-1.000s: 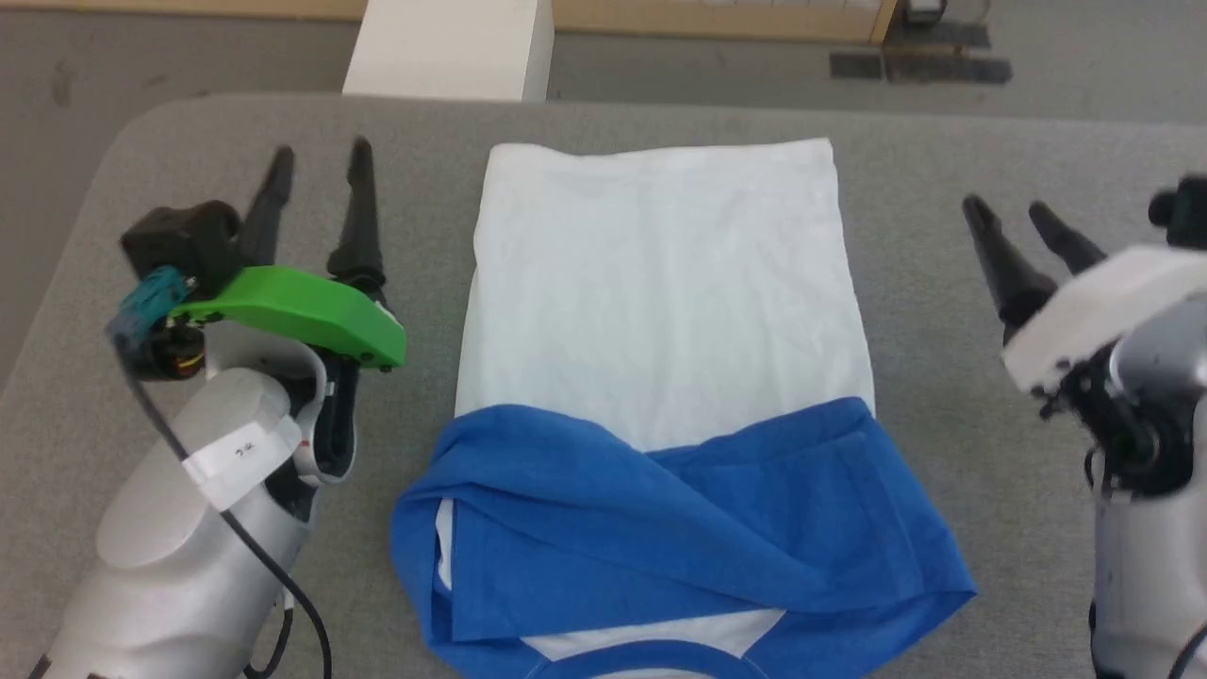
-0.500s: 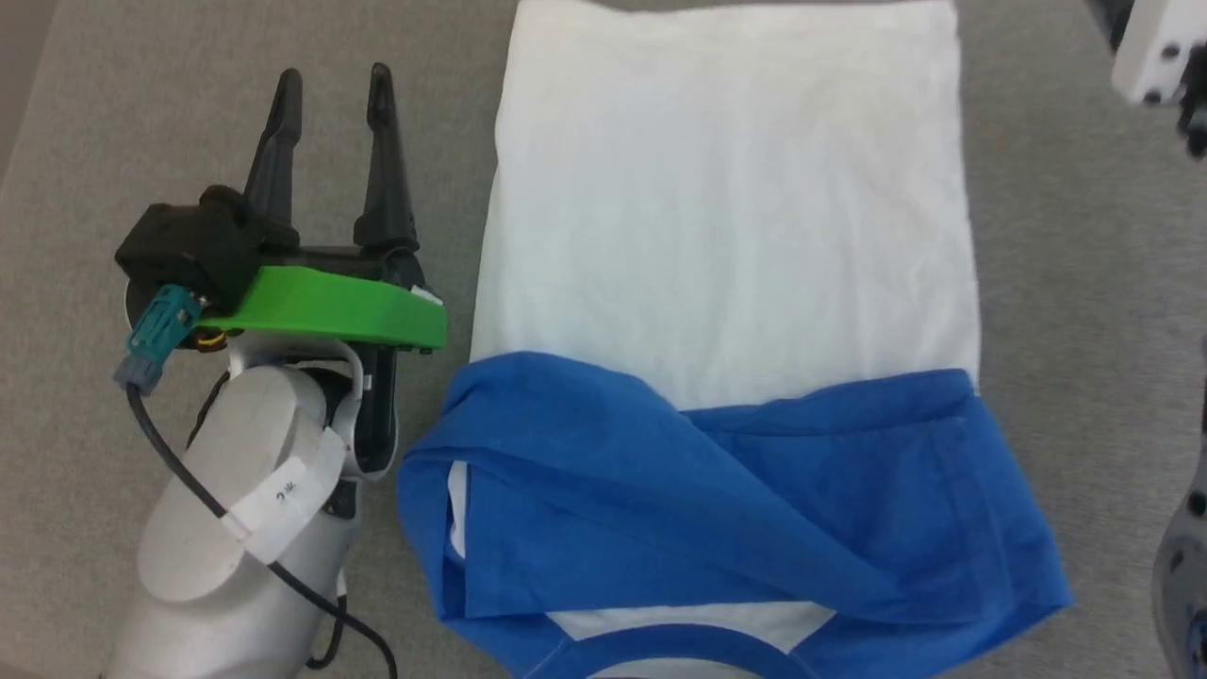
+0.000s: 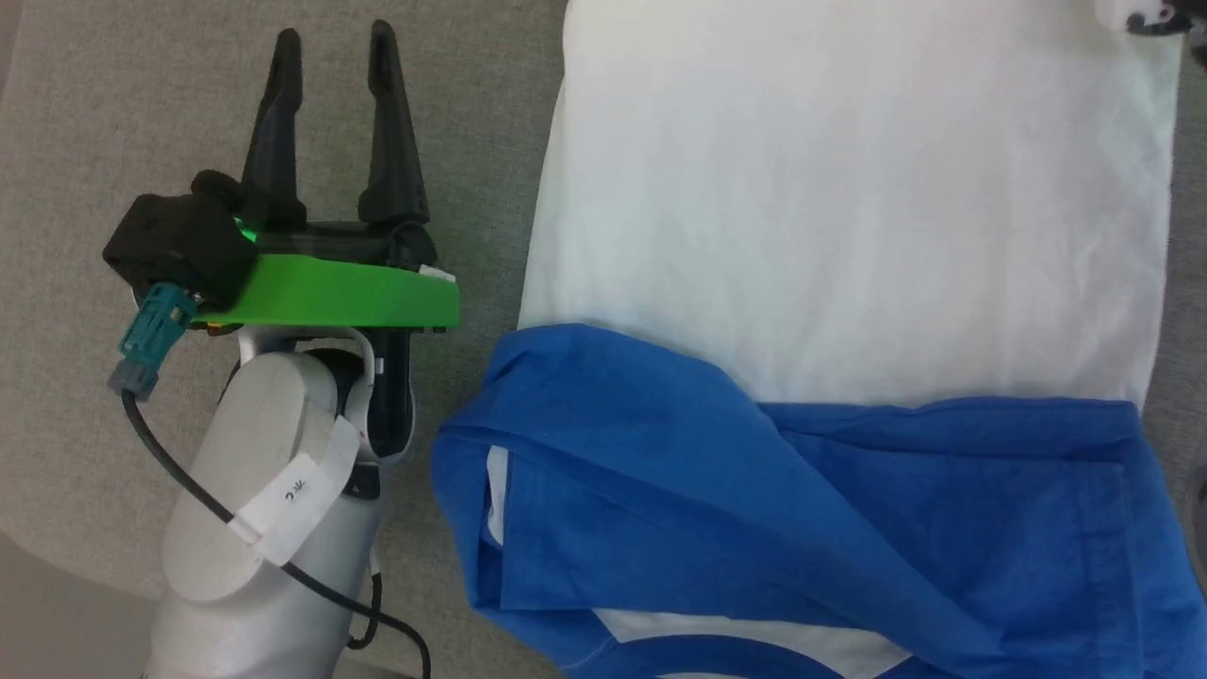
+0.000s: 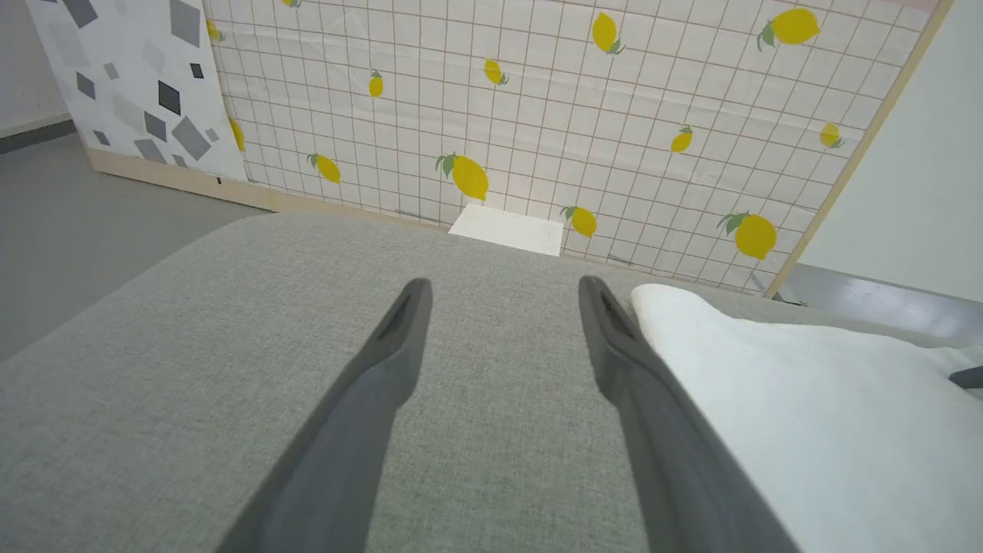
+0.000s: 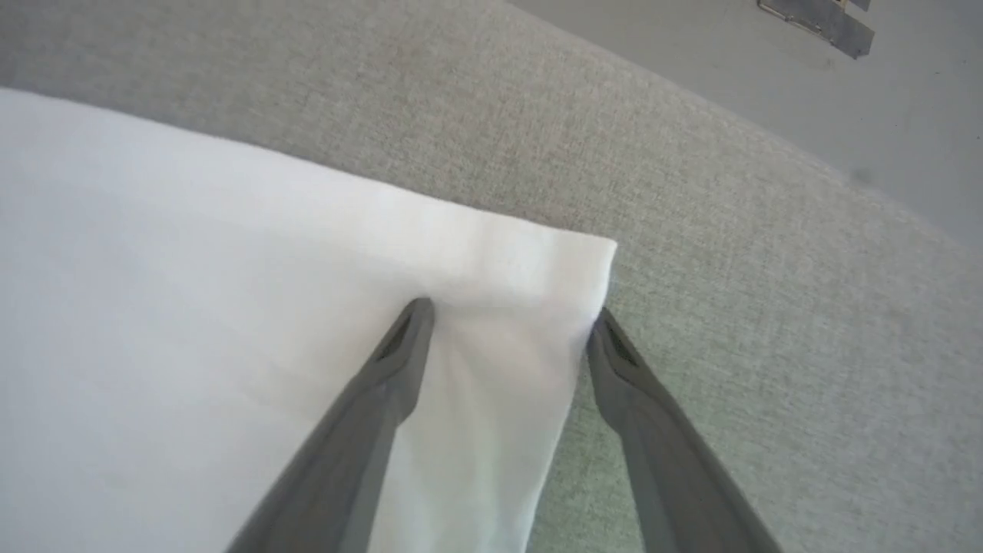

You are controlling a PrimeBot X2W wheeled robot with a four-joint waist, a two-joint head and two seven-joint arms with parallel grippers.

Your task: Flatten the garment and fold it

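A soft long-sleeved shirt with a white body and bright blue sleeves, the garment [image 3: 849, 217], lies spread on the grey woven-fabric surface [image 3: 94, 141]. Its white body runs away from the robot, smooth and nearly rectangular. The blue sleeves [image 3: 896, 509] are crossed over the chest at the near end, just above the blue neckband [image 3: 717, 651], which narrows the shirt into a strip ready to be doubled over. The left hand [image 3: 334, 42] hovers over bare surface just beside the shirt's left edge, its two dark fingers apart and gripping nothing, seemingly waiting for its partner. In the right wrist view the right hand [image 5: 511, 311] has its fingers spread too, straddling the far right corner of the hem [image 5: 584, 257], one finger over the cloth and the other over the surface beside it. That stance suggests a pinch of this corner comes next, so the far end can be drawn toward the collar.
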